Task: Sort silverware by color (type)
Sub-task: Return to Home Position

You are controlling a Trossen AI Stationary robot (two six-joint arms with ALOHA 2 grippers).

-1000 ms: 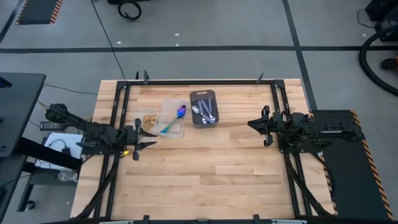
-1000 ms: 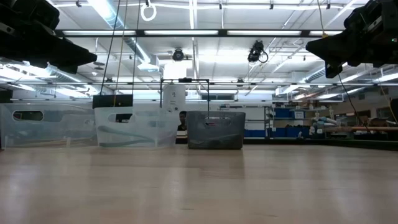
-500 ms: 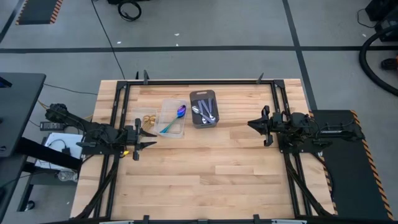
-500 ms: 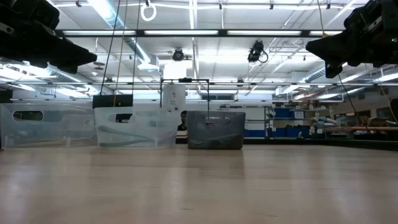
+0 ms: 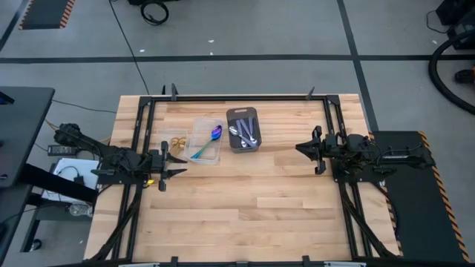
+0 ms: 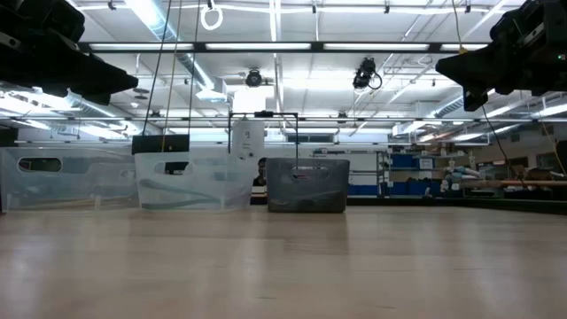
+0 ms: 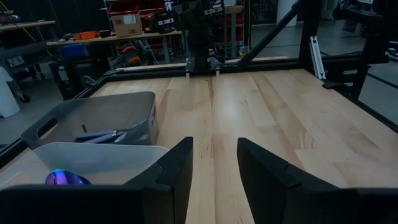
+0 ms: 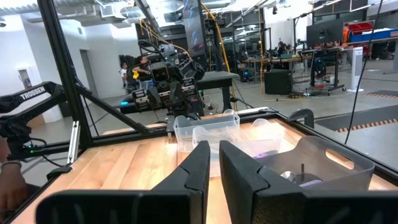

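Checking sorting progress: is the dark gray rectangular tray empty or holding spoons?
Holding spoons: the dark gray rectangular tray has shiny silver spoons lying inside, seen from above.

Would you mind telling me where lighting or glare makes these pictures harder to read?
Low view: bright ceiling lights behind leave both arms as dark shapes, and the table is dim. Left wrist view: glare streaks the wood. High view: evenly lit, the spoons show plainly.
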